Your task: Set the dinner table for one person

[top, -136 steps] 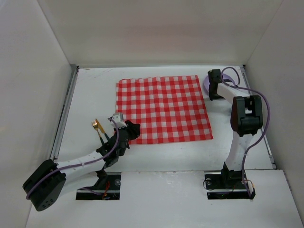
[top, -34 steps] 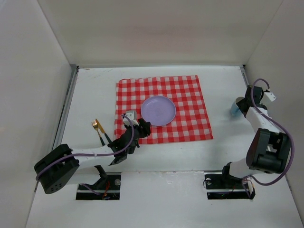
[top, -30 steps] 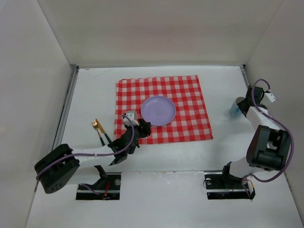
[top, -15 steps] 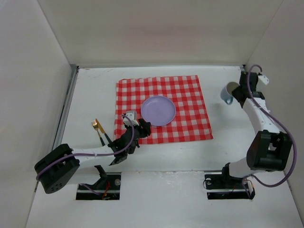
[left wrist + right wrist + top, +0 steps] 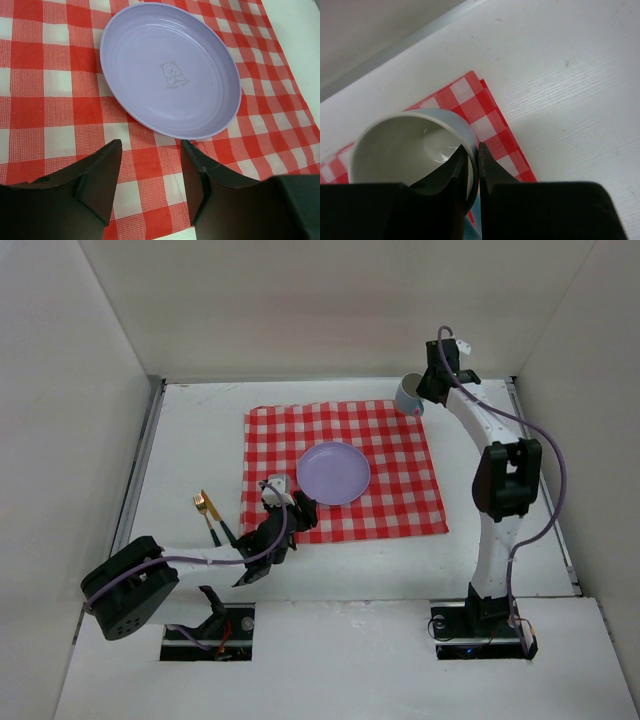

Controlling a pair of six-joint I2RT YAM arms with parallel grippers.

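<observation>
Dinner table point(image 5: 190, 440): cup point(image 5: 409, 395) moved left, over cloth point(image 5: 390, 440) corner.

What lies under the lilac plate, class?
The plate rests on the red-and-white checked cloth, which lies on the white dinner table. The cloth's squares directly beneath the plate are covered, so anything there cannot be seen.

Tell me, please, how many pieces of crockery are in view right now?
2. A lilac plate lies on the checked cloth; a pale cup is pinched by its rim in the right end effector at the cloth's far right corner. No others show.
</observation>
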